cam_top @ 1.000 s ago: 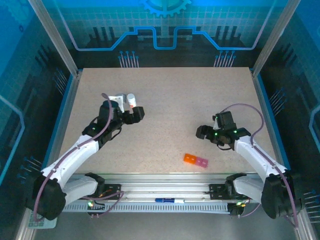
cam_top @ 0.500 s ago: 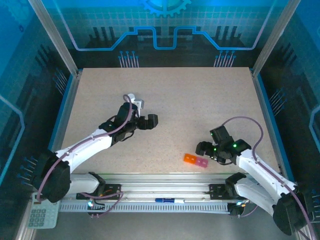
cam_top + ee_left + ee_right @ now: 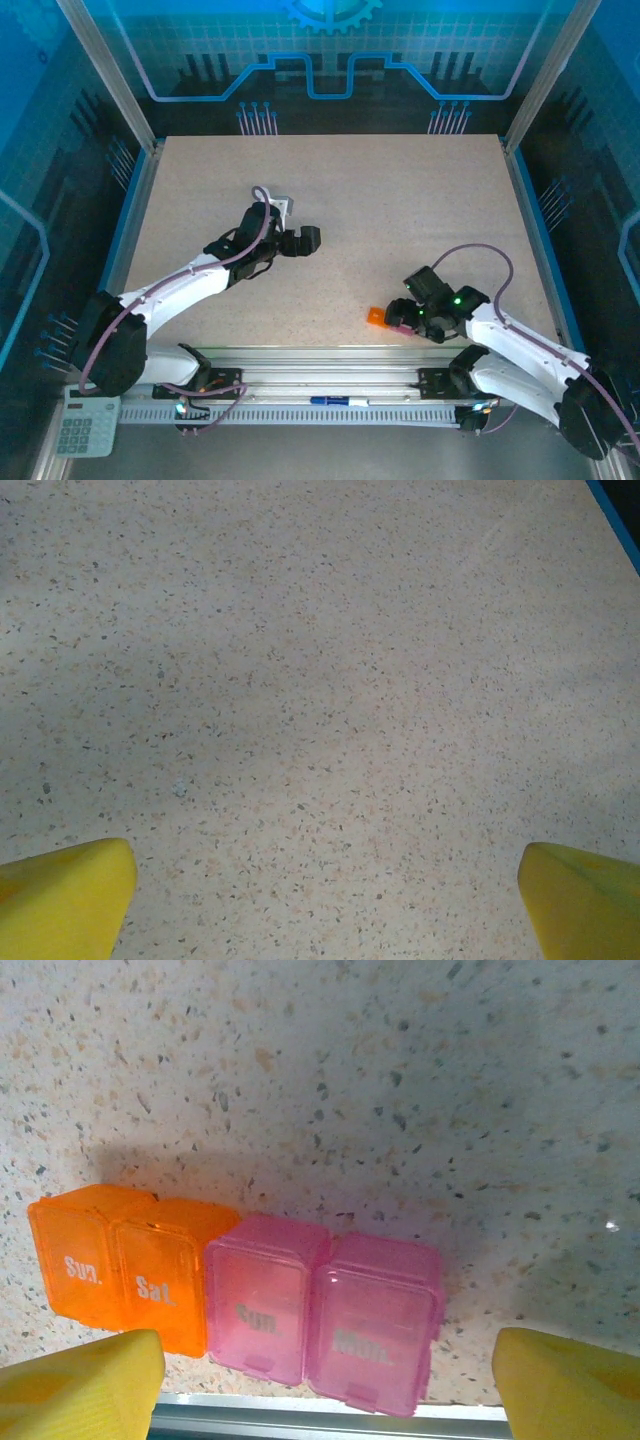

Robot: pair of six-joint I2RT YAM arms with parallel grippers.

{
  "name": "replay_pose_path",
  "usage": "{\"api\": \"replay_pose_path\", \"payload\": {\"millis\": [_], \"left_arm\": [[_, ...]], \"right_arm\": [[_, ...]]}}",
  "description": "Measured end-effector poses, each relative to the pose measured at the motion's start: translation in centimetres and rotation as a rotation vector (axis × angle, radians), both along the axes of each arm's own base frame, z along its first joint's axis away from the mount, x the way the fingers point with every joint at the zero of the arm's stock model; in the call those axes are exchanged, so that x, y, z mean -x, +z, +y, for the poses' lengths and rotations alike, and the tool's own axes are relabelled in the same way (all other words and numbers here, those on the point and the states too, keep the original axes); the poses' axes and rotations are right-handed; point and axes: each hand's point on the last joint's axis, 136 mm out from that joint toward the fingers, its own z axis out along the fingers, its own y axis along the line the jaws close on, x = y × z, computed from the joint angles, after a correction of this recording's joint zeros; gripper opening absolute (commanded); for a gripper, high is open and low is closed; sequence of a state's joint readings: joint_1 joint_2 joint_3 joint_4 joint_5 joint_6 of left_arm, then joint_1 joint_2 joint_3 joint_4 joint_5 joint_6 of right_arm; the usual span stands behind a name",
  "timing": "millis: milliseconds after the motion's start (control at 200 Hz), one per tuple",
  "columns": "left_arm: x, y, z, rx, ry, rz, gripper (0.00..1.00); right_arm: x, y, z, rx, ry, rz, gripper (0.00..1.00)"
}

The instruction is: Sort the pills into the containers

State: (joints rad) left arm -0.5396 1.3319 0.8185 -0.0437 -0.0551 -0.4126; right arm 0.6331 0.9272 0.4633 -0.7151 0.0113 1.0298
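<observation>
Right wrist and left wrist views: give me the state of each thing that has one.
Pill box, all four lids shut, two orange and two pink.
Left fingers, open, empty, over bare table.
Right fingers, open, poised over the pill box.

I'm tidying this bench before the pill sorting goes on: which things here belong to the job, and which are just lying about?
Job: strip of orange and pink translucent plastic lidded compartments.
Lying about: white calculator; blue-and-white pen on the front rail.
</observation>
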Motion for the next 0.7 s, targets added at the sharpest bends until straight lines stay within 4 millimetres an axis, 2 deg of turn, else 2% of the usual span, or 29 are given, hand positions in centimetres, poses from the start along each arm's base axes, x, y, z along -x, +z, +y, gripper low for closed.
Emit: {"api": "replay_pose_path", "payload": {"millis": [330, 480, 700], "left_arm": [[-0.1, -0.1, 0.0, -0.002, -0.002, -0.001, 0.99], [-0.1, -0.3, 0.0, -0.005, -0.002, 0.003, 0.99], [-0.1, -0.3, 0.0, -0.005, -0.001, 0.004, 0.99]], "right_arm": [[-0.9, -0.5, 2.3, -0.059, -0.021, 0.013, 0.86], [-1.4, -0.8, 4.3, -0.119, -0.018, 0.020, 0.86], [-1.7, -1.2, 5.3, -0.055, -0.016, 0.082, 0.86]]}}
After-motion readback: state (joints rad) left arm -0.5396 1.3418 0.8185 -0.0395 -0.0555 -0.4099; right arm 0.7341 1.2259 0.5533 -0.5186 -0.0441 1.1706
